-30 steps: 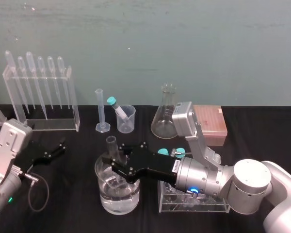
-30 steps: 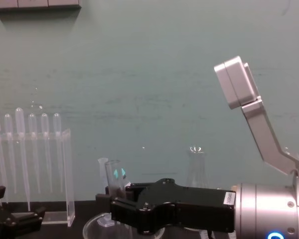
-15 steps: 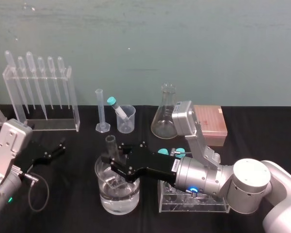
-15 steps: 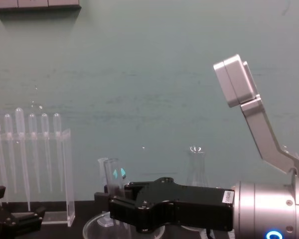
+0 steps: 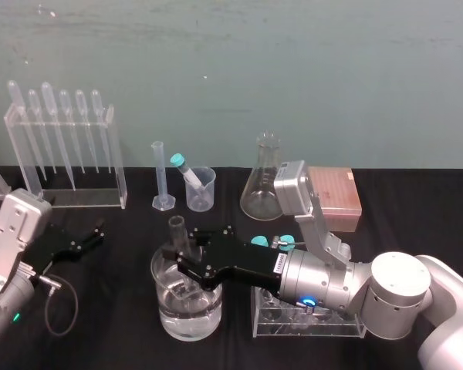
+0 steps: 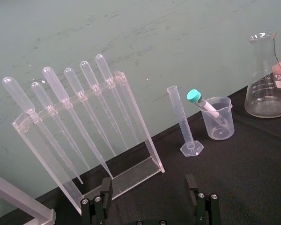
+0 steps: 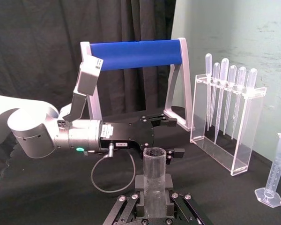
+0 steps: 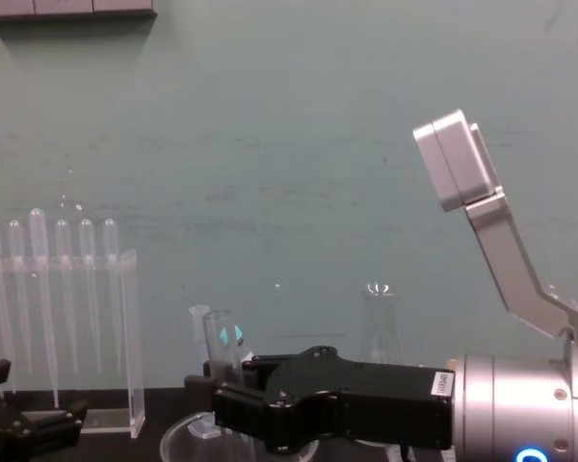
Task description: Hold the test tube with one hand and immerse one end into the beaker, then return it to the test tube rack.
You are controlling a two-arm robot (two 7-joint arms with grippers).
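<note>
**Head view:** right gripper [image 5: 184,260] lower centre, fingers clamped on test tube [image 5: 175,231]. Tube upright, lower end down inside wide water-filled glass vessel [image 5: 167,312]; vertical hold suits dipping. Beaker [image 5: 204,194] centre back, well apart, teal-capped tube [image 5: 189,176] leaning in it. Test tube rack [image 5: 336,194] right of centre. Conical flask [image 5: 261,189] and clear tube stand [image 5: 278,320] lie outside return path. Left gripper [image 5: 92,233] idle, left edge.

**Left wrist view:** its fingers spread, empty.

**Right wrist view:** tube gripped, open mouth up.

**Chest view:** tube top just above black fingers, lower left.

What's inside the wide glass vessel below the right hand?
The wide glass vessel holds clear liquid low down, and the test tube, gripped by the right hand, reaches into it. The hand grips the tube's upper part, leaving its mouth showing above.
</note>
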